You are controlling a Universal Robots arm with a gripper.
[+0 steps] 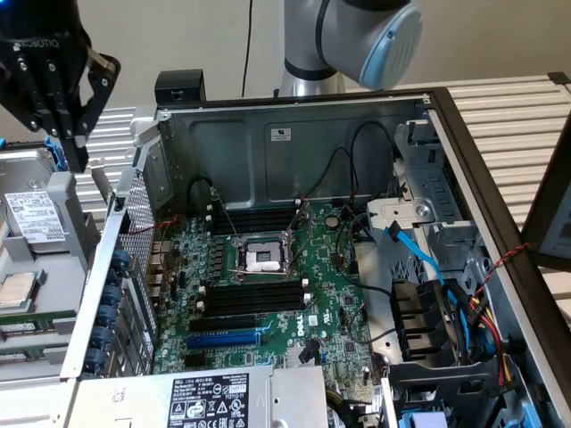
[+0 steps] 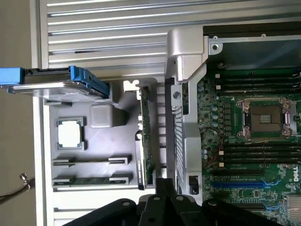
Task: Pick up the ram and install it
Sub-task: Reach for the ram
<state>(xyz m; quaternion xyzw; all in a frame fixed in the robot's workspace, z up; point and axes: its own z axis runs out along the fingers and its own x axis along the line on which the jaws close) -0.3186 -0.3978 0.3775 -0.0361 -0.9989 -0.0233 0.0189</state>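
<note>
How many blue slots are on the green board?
1. The blue slot lies on the green board beside the black slots; others could hide under the labelled metal box.

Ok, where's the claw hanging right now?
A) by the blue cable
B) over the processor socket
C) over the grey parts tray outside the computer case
C: the claw hangs above the grey tray, on the exterior view's left, outside the case.
</note>
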